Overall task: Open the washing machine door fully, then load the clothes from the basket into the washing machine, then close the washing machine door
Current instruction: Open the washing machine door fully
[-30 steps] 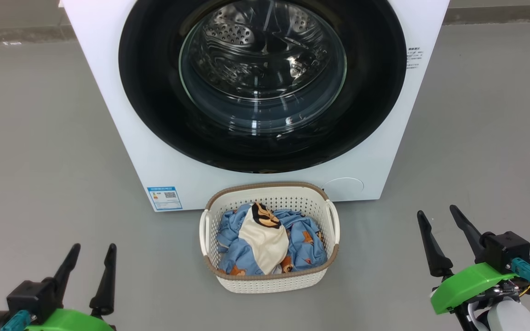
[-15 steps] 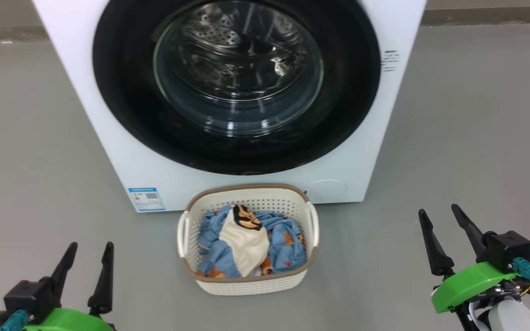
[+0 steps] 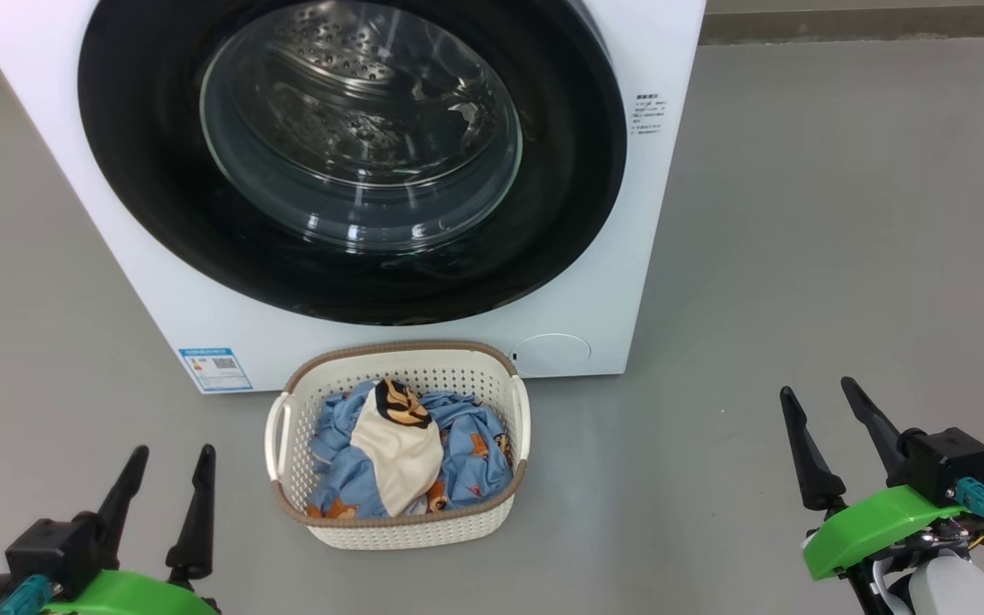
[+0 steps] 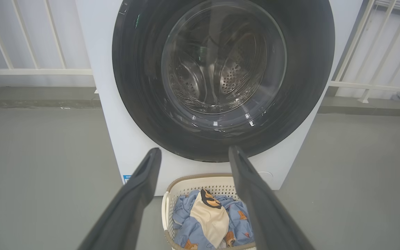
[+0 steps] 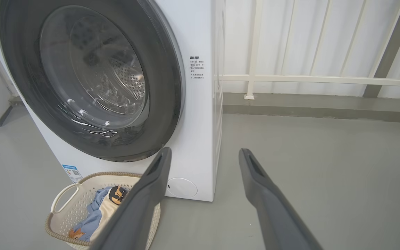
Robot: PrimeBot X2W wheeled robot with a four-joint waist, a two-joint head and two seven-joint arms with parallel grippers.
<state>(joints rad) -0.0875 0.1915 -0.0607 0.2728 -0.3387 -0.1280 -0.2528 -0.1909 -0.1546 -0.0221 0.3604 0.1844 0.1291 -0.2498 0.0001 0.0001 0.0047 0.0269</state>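
Note:
The white washing machine [image 3: 594, 282] stands ahead with its round black-rimmed washing machine door [image 3: 150, 196] shut flat against the front; the steel drum shows through the glass. On the floor in front sits the cream basket [image 3: 402, 525], holding light-blue bear-print clothes [image 3: 471, 457] with a cream-white piece on top. My left gripper [image 3: 167, 450] hangs open at the lower left, left of the basket and apart from it. At the lower right my right gripper [image 3: 818, 389] is open too, well clear of machine and basket. The door [image 4: 134, 86], basket [image 4: 200, 180] and clothes [image 4: 186, 222] appear between the left fingers [image 4: 141, 180].
Grey floor [image 3: 842, 213] spreads wide to the right of the machine and around the basket. A white railing [image 5: 307, 80] on a low kerb runs behind the machine. A blue label [image 3: 214, 369] marks the machine's lower left front.
The whole head view has shifted: machine and basket now lie further left in it, so the camera has turned right. Both grippers stay open in the same places in the picture.

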